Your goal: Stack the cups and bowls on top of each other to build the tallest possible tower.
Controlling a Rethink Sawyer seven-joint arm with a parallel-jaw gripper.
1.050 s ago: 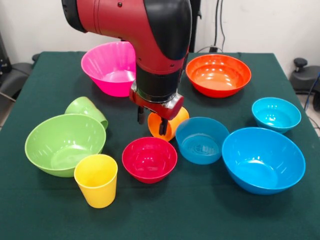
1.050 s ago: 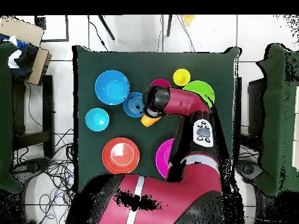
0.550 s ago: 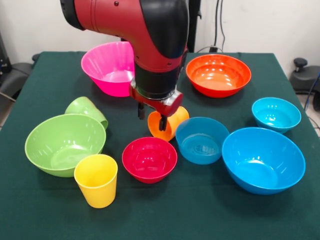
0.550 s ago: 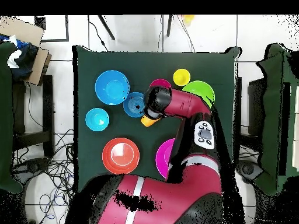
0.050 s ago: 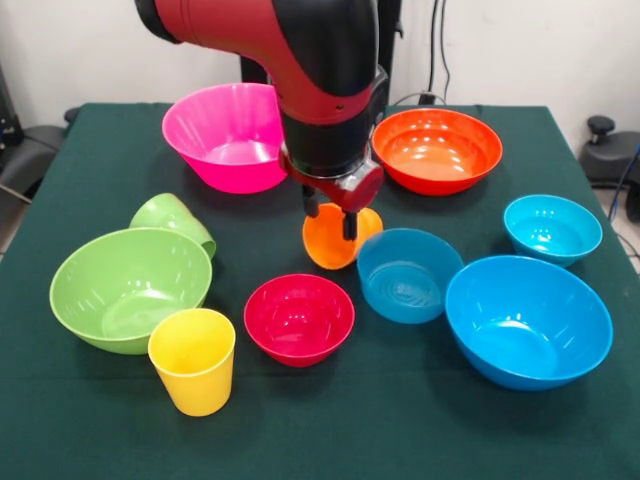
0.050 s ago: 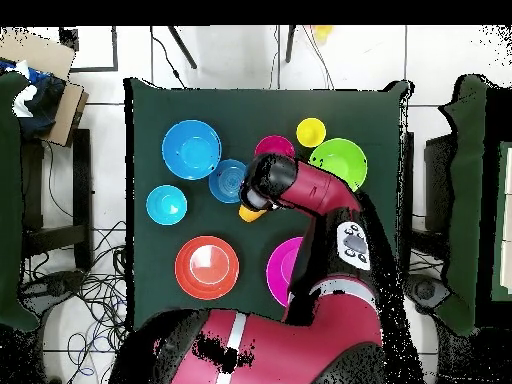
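My gripper (image 5: 330,216) is open over the orange cup (image 5: 332,246), which lies tilted with its base towards the front, on the table between the red bowl (image 5: 299,318) and the pink bowl (image 5: 225,135). In the overhead view only a bit of the orange cup (image 6: 250,212) peeks out from under the arm. The yellow cup (image 5: 192,360) stands upright at the front left. Behind the light green bowl (image 5: 130,288), the green cup (image 5: 170,218) lies on its side.
A mid-size blue bowl (image 5: 408,275) sits right beside the orange cup. The large blue bowl (image 5: 528,320) and a small cyan bowl (image 5: 552,228) are on the right, and the orange bowl (image 5: 437,150) is at the back right. The arm hides the table's middle from above.
The gripper has risen and shifted right and back, nudging the orange cup along, away from the red bowl. The mid-size blue bowl has also shifted slightly right and back; the other cups and bowls stay in place.
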